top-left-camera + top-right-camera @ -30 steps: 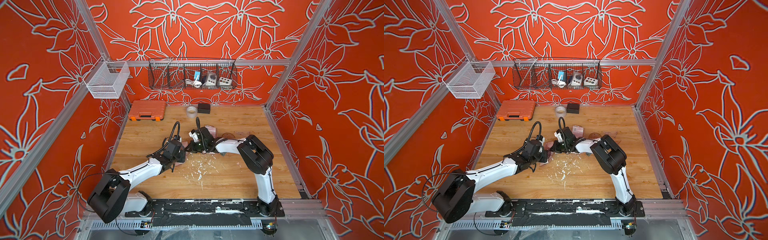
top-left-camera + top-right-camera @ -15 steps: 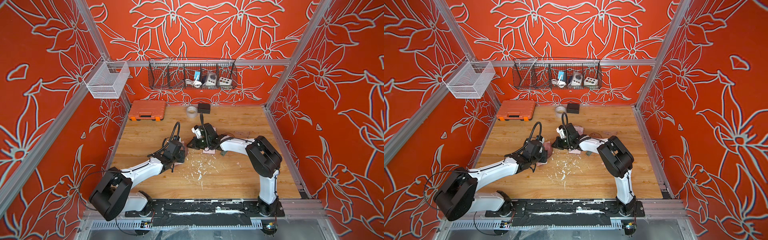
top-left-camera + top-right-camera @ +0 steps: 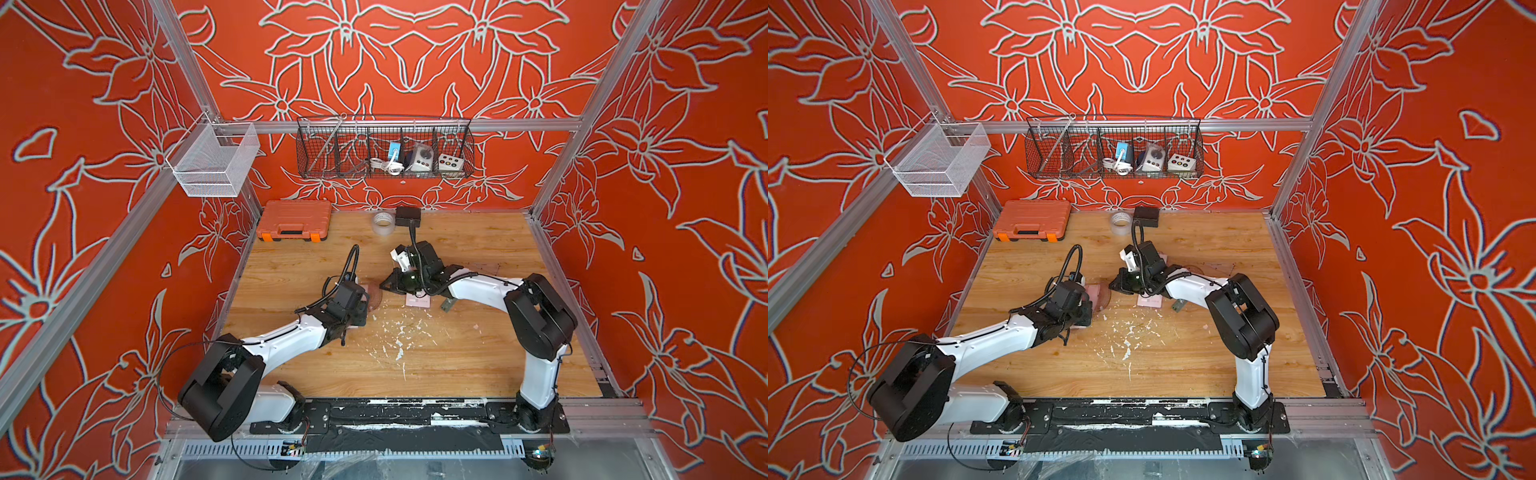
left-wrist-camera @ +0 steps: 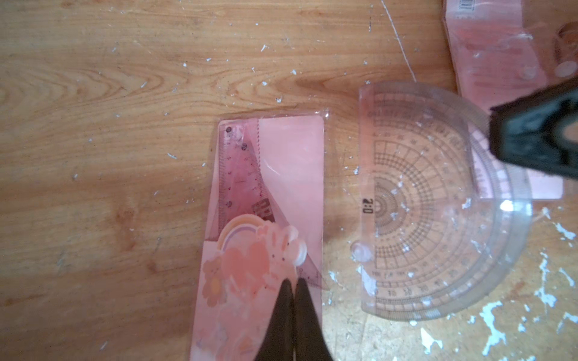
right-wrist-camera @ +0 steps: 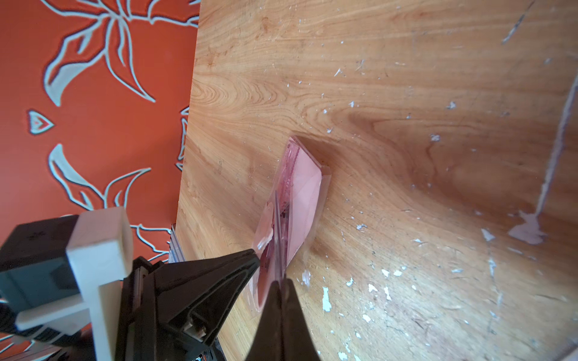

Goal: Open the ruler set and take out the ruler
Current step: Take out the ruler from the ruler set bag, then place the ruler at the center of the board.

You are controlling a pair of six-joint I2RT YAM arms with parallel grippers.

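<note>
The ruler set is a pink clear pouch on the wooden table, with a straight ruler and a triangle still inside. My left gripper is shut on the pouch's near end. A clear protractor lies just outside the pouch; it shows in a top view as a reddish half-disc. My right gripper is shut on the protractor's thin curved edge. In both top views the right gripper meets the left gripper mid-table.
A pink card and a small grey piece lie under the right forearm. At the back are an orange case, a tape roll and a black box. White paint flecks dot the table. Wire baskets hang on the back wall.
My right arm has drawn to the right and a little back, its elbow swinging outward. The left arm has hardly moved. Both grippers stay shut.
</note>
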